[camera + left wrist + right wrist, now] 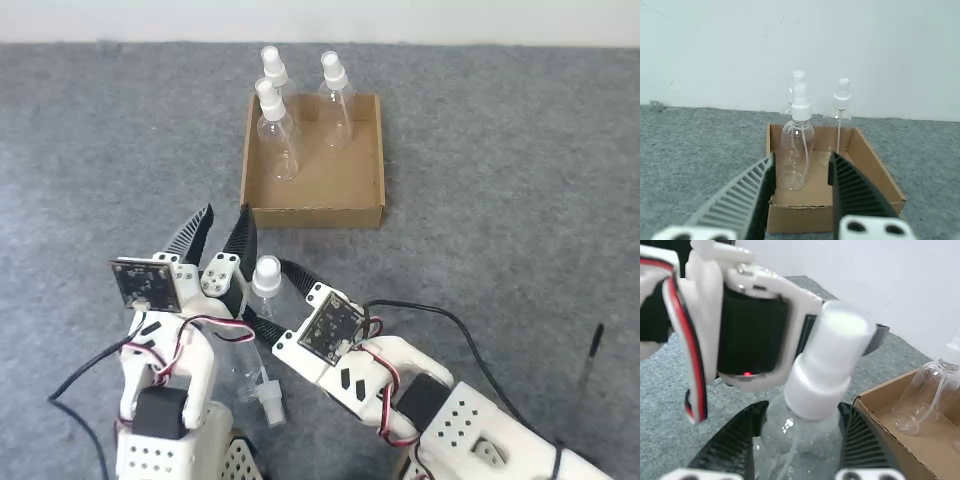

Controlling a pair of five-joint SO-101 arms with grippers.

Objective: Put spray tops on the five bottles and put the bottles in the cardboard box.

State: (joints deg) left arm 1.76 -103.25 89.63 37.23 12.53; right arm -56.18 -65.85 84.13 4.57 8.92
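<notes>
Three clear bottles with white spray tops stand in the cardboard box (pixel 313 190), two at the back (pixel 333 100) and one nearer the front left (pixel 275 130); the left wrist view shows them too (pixel 796 150). My right gripper (pixel 266 303) is shut on a fourth clear bottle (pixel 805 435) with a white spray top (pixel 266 274), held upright just in front of the box. Close beside it on the left, my left gripper (pixel 226 214) is open with nothing in it and points at the box (pixel 860 165). A fifth bottle (pixel 252 368) lies on the carpet between the arm bases.
Grey carpet (pixel 500 200) covers the table. A thin dark stick (pixel 592 352) lies at the far right. The left arm's white and black body (pixel 740 330) sits very close to the held bottle. Wires (pixel 440 320) trail from the right arm.
</notes>
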